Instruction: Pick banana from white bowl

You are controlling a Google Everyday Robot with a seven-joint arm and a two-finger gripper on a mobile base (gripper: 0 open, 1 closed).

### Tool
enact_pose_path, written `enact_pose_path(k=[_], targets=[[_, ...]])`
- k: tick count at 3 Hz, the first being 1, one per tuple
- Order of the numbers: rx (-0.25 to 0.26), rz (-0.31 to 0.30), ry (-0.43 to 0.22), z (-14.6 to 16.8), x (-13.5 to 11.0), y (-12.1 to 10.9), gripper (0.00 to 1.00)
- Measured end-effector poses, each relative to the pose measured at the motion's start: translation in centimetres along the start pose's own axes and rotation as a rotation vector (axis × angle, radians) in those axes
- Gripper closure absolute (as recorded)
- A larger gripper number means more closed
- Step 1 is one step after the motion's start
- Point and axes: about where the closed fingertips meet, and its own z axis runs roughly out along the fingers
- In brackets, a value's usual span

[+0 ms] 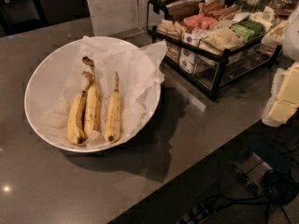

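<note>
Dark grey countertop (70,185) bearing white bowl (46,78) at left, black wire rack (219,76) at back right; gripper partly in view at right edge.

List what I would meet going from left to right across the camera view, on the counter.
Left wall of the white bowl → pair of speckled bananas → single banana → black wire rack of packets. The gripper is partly in view at the right edge.
</note>
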Motion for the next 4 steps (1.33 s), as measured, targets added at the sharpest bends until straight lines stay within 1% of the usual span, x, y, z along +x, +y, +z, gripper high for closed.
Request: enact_pose_path(k=[1,2,3,4], targets=[[0.0,0.0,0.0,0.0,0.0,0.0,0.0],[0.011,-0.051,-0.01,-0.3,-1.4,0.0,0.0],[0.012,-0.169,-0.028,-0.3,-4.4,0.2,0.0],[0.017,-0.309,-0.056,-0.4,-7.7,0.7,0.0]])
